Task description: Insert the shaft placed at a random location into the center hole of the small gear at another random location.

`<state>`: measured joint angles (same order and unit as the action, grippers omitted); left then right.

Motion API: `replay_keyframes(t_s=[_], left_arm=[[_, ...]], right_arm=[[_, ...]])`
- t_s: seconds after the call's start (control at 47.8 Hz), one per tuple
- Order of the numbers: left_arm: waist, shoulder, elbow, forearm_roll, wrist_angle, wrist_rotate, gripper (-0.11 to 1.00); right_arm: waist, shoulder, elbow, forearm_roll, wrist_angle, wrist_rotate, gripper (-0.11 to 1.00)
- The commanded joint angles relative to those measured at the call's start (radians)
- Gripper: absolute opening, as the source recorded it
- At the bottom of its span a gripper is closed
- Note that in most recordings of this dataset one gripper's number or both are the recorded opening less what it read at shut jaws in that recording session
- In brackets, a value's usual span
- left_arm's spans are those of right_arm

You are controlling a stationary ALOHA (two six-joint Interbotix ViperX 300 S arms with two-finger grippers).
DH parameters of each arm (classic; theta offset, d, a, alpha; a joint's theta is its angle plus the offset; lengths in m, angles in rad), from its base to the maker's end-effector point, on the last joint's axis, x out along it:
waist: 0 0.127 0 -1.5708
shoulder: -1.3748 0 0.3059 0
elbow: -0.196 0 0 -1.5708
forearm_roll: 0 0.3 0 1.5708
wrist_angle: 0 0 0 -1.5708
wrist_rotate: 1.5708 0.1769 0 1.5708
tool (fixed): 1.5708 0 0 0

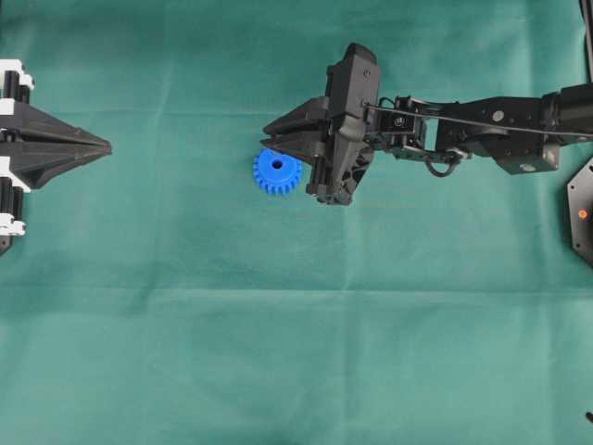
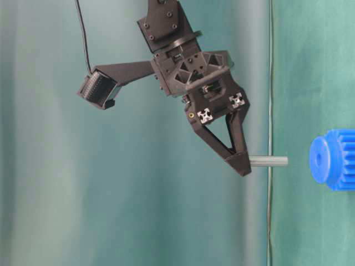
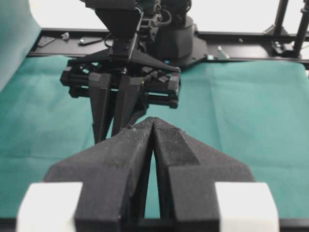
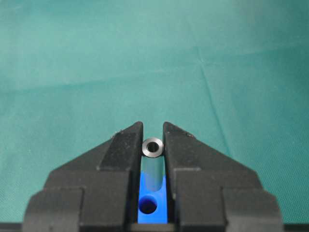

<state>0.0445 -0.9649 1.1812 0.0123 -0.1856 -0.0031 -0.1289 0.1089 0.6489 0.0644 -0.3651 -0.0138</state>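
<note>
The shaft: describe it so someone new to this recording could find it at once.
Start at the black right gripper over the green cloth, beside the blue small gear. Pinched between its fingertips is the shaft, a short silver-grey metal pin. It is the only bare metal piece, much thinner than the gear.

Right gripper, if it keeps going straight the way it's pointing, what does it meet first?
Probably the small gear: the shaft in the right gripper points at its hub across a gap. Whether it lines up with the center hole is unclear.

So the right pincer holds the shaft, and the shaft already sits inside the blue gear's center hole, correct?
Not inserted yet. The right pincer holds the shaft, but the table-level view shows it apart from the small gear, its center hole empty.
</note>
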Motion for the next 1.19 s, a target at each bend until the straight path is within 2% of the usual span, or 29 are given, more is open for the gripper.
replay_keyframes(t_s=[0.0, 1.172], left_arm=[[0.003, 0.003, -0.018, 0.002, -0.006, 0.002, 0.0], [0.002, 0.005, -0.018, 0.003, -0.006, 0.003, 0.0]], right_arm=[[0.006, -0.003, -0.021, 0.003, -0.003, 0.006, 0.13], [0.011, 0.155, -0.021, 0.035, -0.086, 0.011, 0.13]])
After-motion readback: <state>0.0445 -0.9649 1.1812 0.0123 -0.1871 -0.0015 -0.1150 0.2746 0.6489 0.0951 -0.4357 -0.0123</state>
